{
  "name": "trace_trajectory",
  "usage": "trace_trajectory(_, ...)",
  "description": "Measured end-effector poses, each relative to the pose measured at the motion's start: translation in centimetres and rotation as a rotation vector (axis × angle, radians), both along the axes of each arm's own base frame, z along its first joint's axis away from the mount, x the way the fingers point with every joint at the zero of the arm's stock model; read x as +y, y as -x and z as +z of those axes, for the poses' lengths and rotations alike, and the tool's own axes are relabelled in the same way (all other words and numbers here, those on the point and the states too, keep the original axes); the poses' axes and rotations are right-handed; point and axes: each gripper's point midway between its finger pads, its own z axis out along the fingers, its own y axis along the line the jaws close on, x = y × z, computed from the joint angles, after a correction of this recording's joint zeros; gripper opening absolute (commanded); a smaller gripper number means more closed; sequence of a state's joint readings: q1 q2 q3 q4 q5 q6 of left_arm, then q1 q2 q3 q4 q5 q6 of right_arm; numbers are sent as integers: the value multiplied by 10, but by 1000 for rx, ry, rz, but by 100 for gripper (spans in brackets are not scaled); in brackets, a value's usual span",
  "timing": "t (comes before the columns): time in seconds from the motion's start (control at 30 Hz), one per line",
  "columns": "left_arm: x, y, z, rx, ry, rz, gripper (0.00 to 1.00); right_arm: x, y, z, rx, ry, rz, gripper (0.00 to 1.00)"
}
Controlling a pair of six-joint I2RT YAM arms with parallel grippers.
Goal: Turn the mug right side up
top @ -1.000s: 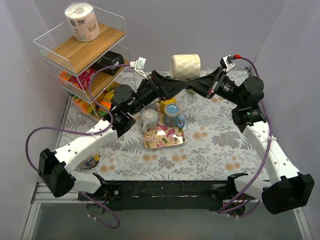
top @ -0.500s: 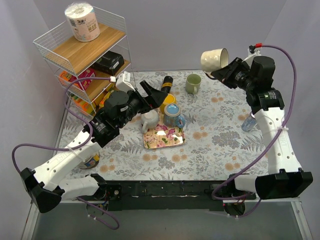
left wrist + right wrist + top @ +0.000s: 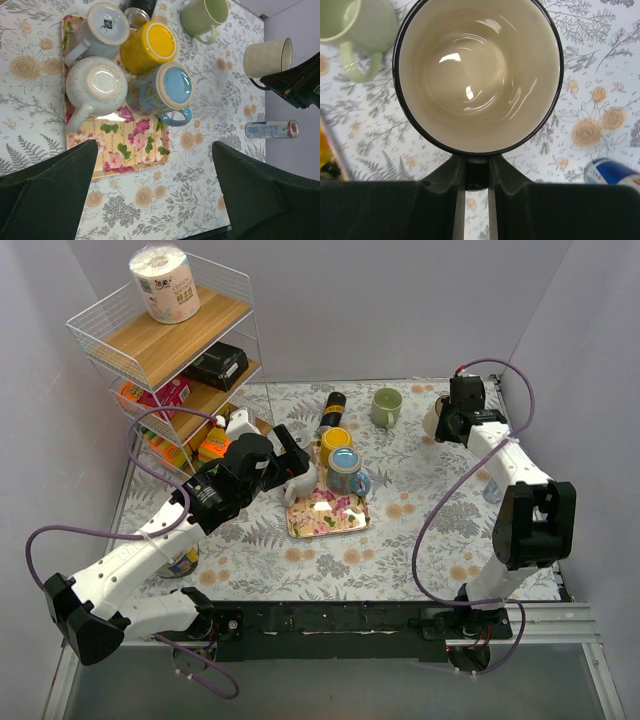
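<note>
The floral table [image 3: 430, 530] is seen with a flowered tray [image 3: 330, 515] of inverted mugs at its centre. Above the tray the left gripper [image 3: 154, 146] is held wide open. At the far right, the cream mug [image 3: 477, 75] is gripped at its rim by the pinched right gripper [image 3: 472, 175], mouth turned toward the wrist.

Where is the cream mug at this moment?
In the top view, the cream mug is at the far right, held by the right gripper, just right of the green mug.
</note>
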State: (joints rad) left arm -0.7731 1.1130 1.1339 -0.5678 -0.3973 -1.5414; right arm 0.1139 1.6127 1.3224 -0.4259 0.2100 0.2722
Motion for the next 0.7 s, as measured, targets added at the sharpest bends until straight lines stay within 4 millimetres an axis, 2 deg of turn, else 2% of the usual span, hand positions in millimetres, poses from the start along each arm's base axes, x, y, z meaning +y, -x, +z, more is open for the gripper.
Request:
trace_trajectory(0.13, 3, -2, -14, 39, -33, 17, 98, -7, -28, -28, 21, 75, -9, 1)
trace_trajectory(0.3, 7, -5, -34, 95, -86, 33, 98, -4, -57, -50, 3, 111, 4, 1)
trace_trajectory(0.6, 16, -7, -50, 153, -103, 73, 98, 16, -102, -60, -52, 142, 60, 1)
trace_trajectory(0.7, 20, -5, -53, 171, -111, 84, 98, 18, -105, -64, -51, 157, 67, 1)
